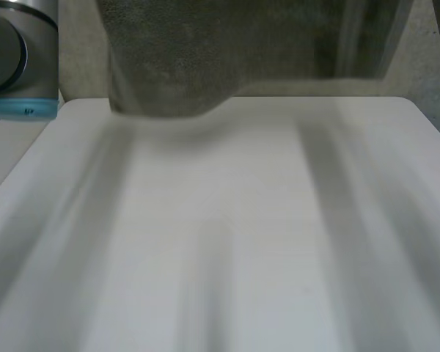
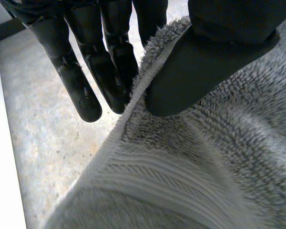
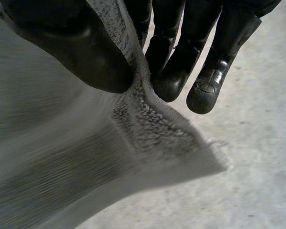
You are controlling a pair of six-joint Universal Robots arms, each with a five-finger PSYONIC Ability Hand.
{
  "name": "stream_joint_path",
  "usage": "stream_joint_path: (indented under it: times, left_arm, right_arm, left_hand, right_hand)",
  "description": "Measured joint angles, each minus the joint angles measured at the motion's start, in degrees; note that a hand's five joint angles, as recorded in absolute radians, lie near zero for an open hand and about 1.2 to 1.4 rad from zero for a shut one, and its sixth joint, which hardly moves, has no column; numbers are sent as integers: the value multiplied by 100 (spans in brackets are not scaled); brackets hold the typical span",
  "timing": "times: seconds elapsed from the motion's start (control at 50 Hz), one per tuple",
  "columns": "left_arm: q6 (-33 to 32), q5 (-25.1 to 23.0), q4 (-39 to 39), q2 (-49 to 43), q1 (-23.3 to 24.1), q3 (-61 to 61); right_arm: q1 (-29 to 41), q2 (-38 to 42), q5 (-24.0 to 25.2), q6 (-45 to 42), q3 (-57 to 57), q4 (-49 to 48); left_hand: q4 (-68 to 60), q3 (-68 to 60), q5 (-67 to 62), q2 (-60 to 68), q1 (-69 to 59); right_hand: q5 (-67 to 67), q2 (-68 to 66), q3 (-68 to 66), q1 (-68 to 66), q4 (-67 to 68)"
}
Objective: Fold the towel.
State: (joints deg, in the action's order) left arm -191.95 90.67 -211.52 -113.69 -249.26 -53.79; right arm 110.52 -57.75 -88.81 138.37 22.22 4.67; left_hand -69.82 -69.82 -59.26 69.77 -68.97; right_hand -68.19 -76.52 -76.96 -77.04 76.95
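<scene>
Our left fingers (image 2: 107, 71) and thumb pinch the hem of the grey towel (image 2: 205, 167) between them, so the left hand (image 2: 205, 62) is clamped on an edge; our right hand (image 3: 81, 47) nips the cloth near a corner, thumb against fingers (image 3: 181, 62). In the head view the towel hangs lifted over the far edge of the white table (image 1: 242, 242), not lying on it. We judge this the lift-and-spread step; next we must lay it flat on the table without loosening either pinch.
</scene>
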Motion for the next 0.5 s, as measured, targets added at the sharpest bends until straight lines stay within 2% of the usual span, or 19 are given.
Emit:
stream_joint_path:
  times: [0.26,0.38,0.5]
  left_arm:
    - [-4,-58,101,388,-605,-3281]
    - [-70,-164,63,243,-665,-4546]
    - [-432,-477,24,-29,-652,-5173]
  right_arm:
    - [-100,-959,671,-122,3789,493]
    - [-129,-1078,1041,-153,5643,119]
    - [-142,-1033,1116,-153,6927,-453]
  left_hand:
    - [0,0,-1,0,0]
    - [0,0,-9,1,0]
    - [0,0,-11,1,-2]
  right_hand:
    - [-1,0,-1,0,1]
    - [-8,0,-2,0,1]
    - [-11,0,-2,0,1]
